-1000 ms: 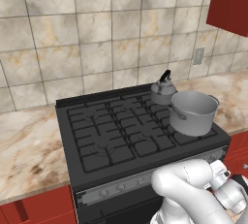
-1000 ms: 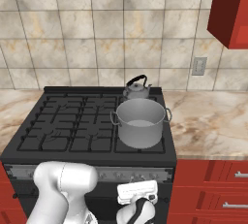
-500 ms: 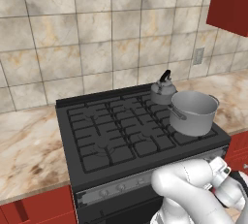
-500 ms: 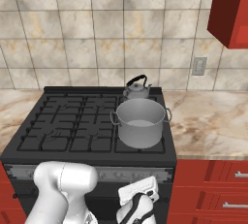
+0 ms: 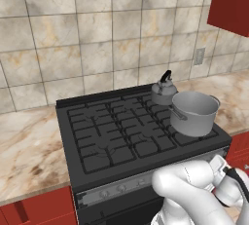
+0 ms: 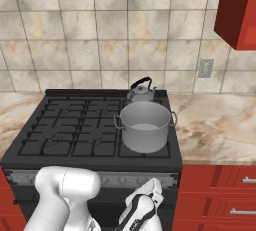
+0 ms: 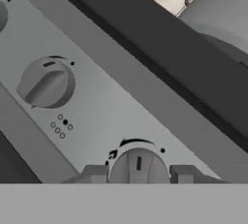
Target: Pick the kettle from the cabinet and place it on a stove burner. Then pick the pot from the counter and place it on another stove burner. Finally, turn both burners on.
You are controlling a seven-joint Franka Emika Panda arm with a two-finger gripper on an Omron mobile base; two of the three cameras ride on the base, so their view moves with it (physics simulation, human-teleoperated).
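Gripper [image 7: 138,173] fingers flank a round silver stove knob [image 7: 138,166] on the silver knob panel [image 7: 97,102], pinching it from both sides. Another silver knob [image 7: 46,83] sits apart along the panel. Wide grey steel pot [image 6: 145,126] stands on the front right black grate [image 6: 95,125] near the cooktop's edge; small grey kettle [image 6: 141,91] just behind it.

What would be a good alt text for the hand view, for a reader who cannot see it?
The end effector straddles a round silver stove knob on the silver knob panel, with one grey fingertip on each side. A second silver knob sits further along, and the wide grey steel pot stands above.
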